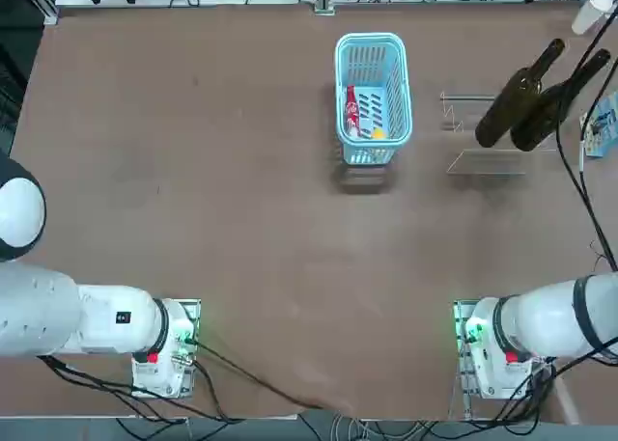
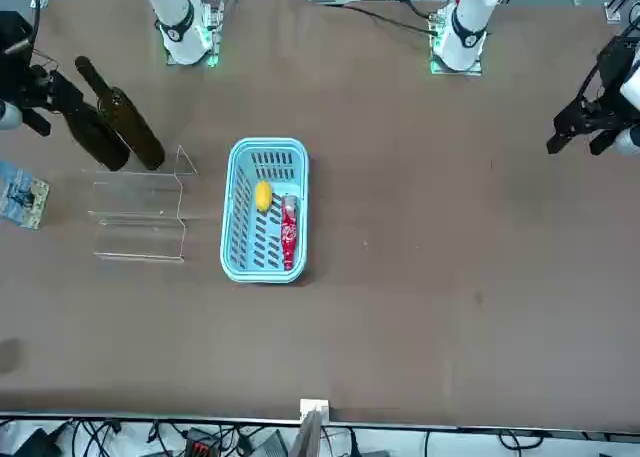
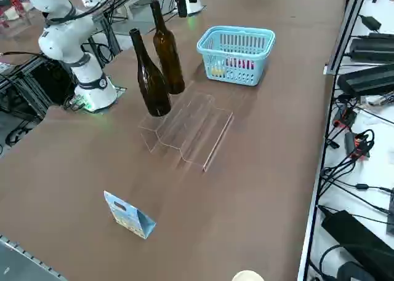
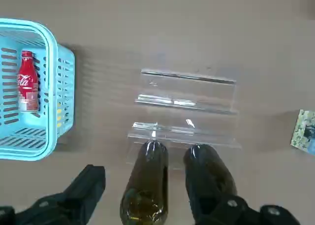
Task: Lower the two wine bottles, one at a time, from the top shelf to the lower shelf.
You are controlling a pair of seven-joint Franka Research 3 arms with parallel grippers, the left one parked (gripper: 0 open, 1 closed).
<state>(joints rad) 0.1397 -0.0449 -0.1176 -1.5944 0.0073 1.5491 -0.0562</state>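
Two dark wine bottles (image 3: 152,87) (image 3: 169,56) stand upright side by side on the top shelf (image 4: 172,132) of the clear acrylic stepped stand (image 3: 191,130). The lower shelf (image 4: 187,89) is bare. In the top view the bottles (image 1: 517,98) (image 1: 555,103) are at the far right. My right gripper (image 4: 157,200) hangs above them on the robot's side, open wide and touching nothing. In the wrist view one bottle (image 4: 147,185) shows between its fingers (image 4: 86,190), and the other bottle (image 4: 206,173) is partly behind the second finger. The gripper (image 2: 30,82) shows at the left edge of the front view.
A light-blue basket (image 1: 373,43) with a small red cola bottle (image 1: 352,111) and a yellow item stands on the table to the stand's left. A small blue printed packet (image 3: 129,216) stands to the stand's right. Cables hang near the bottles (image 1: 579,180).
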